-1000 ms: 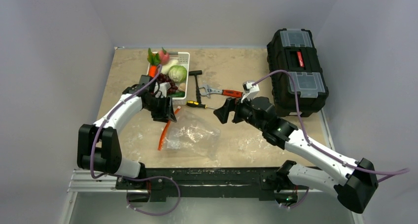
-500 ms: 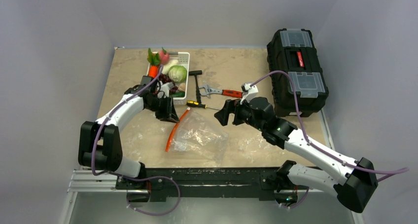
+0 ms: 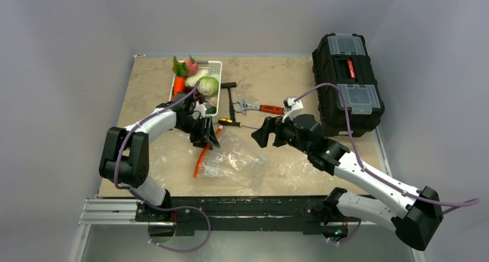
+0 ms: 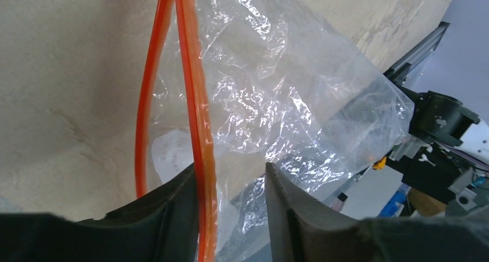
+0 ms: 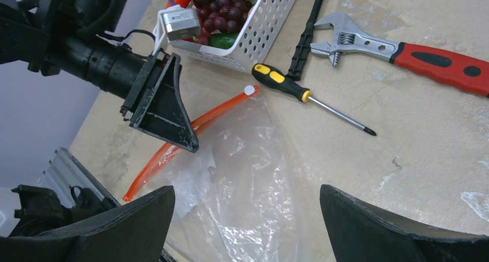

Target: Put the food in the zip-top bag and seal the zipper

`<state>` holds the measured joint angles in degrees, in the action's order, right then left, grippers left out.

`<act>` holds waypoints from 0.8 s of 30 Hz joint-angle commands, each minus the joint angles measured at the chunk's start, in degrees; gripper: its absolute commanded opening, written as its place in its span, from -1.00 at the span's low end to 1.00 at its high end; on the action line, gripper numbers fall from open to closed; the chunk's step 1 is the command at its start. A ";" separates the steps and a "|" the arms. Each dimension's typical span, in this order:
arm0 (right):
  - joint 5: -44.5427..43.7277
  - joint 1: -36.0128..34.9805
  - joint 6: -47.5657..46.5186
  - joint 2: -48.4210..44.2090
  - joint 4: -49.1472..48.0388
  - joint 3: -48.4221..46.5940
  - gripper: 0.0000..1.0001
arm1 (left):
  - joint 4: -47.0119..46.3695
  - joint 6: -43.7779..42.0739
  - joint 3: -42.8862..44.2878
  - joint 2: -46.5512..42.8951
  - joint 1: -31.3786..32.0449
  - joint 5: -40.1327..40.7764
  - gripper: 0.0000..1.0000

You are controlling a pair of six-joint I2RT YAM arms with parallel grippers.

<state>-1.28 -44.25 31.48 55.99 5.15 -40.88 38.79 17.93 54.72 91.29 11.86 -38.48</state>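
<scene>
Zipper (image 4: 196,100), the thin red-orange strip of the clear floppy zip-top bag (image 3: 233,158) on the table (image 3: 288,83), runs lengthwise between parted fingers of our left gripper (image 4: 230,178); our right gripper (image 5: 247,195) hovers beyond, spread wide.

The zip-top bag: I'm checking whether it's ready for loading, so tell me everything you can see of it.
The zip-top bag is clear, crinkled thin plastic lying on the table near the screwdriver. Its red-orange zipper runs along the side nearest the left arm, its two tracks parted, so the mouth gapes. A white label shows through. It looks empty. The left gripper straddles the mouth edge, fingers apart.
</scene>
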 commanded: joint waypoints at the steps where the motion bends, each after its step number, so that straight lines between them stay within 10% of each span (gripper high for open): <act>1: 1.10 0.04 1.01 -1.41 -2.45 0.35 0.98 | -3.16 0.87 -0.25 0.63 0.80 -6.32 -0.36; 6: 2.50 0.04 2.56 -2.47 -3.25 2.27 0.98 | -3.21 0.09 0.39 -4.36 0.84 -3.56 -1.00; 14: -2.58 -0.05 7.38 -0.70 -0.84 2.51 0.98 | -7.49 7.42 6.41 -19.03 5.30 9.53 -1.00; 24: -18.71 0.02 16.36 3.32 12.22 -7.19 0.98 | -6.58 0.12 21.70 -9.46 16.56 20.70 -1.00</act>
<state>-10.96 -44.25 42.37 59.00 12.36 -42.52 33.95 22.37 75.90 79.85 26.11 -24.29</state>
